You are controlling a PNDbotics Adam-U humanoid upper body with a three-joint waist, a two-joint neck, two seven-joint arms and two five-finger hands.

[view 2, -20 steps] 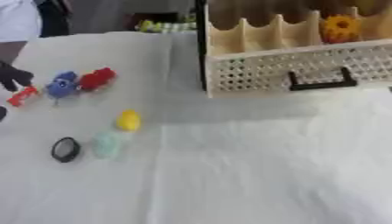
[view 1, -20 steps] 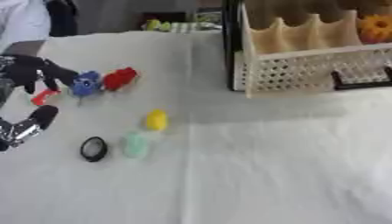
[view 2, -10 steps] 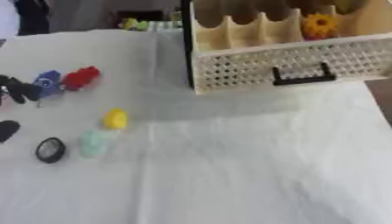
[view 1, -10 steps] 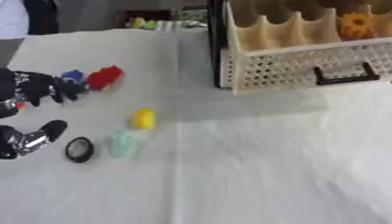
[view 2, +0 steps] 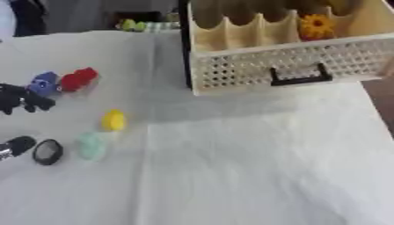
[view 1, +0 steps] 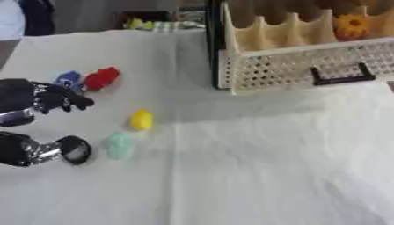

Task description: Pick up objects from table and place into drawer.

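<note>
Yellow rounded object (view 1: 141, 119) lies beside pale green one (view 1: 118, 145).

A white cloth, faintly creased, covers the tabletop (view 1: 254, 176) before me under soft, even light. Beyond its far edge the room goes dim and grey. At my right, brown floor (view 2: 382, 94) shows past the cloth's edge.

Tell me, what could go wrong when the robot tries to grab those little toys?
The left hand hangs right beside the blue toy and red toy, which sit close together, so grabbing one might knock the other away. The drawer is far across the table, so a toy could drop on the way.
</note>
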